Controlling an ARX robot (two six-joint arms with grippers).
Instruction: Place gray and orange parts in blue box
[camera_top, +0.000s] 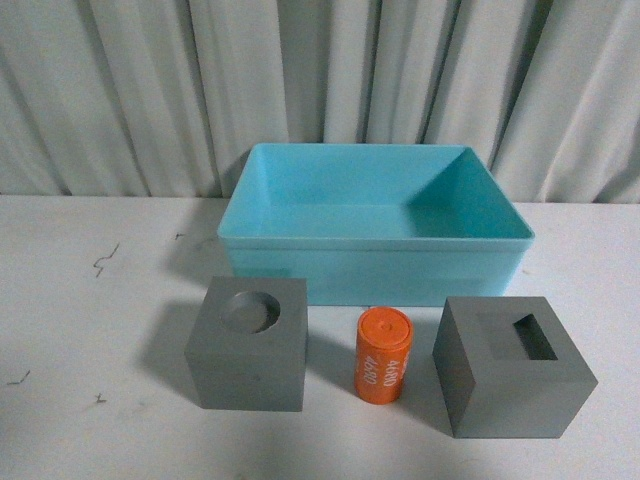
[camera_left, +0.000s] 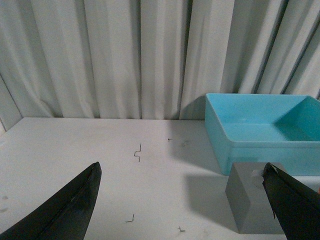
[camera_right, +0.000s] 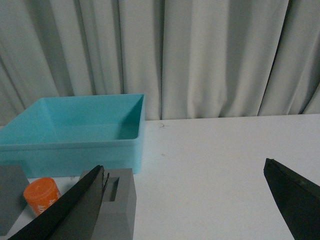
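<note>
Since the gray cube with the round recess (camera_top: 247, 343), the orange cylinder (camera_top: 384, 355) and the gray cube with the rectangular hole (camera_top: 513, 366) all stand outside the blue box (camera_top: 375, 270), which holds nothing, the task looks to be at its first step: picking a part to reach for. The three stand in a row before the box's near wall, recessed cube on the left, cylinder upright in the middle, holed cube on the right, each apart from its neighbours.

The left gripper (camera_left: 181, 167) has its jaws spread wide and empty, with what is probably the recessed cube (only part of it shows) beside one finger. The right gripper (camera_right: 184, 165) is just as wide and empty, the holed cube close by one finger. Neither arm shows in the front view.

By my judgement, the next move calls for a gripper to straddle two opposite faces of its nearest cube, close, lift clear of the rim and release inside. Around it all lie the white table (camera_top: 90, 330) and a pale curtain (camera_top: 150, 90)
</note>
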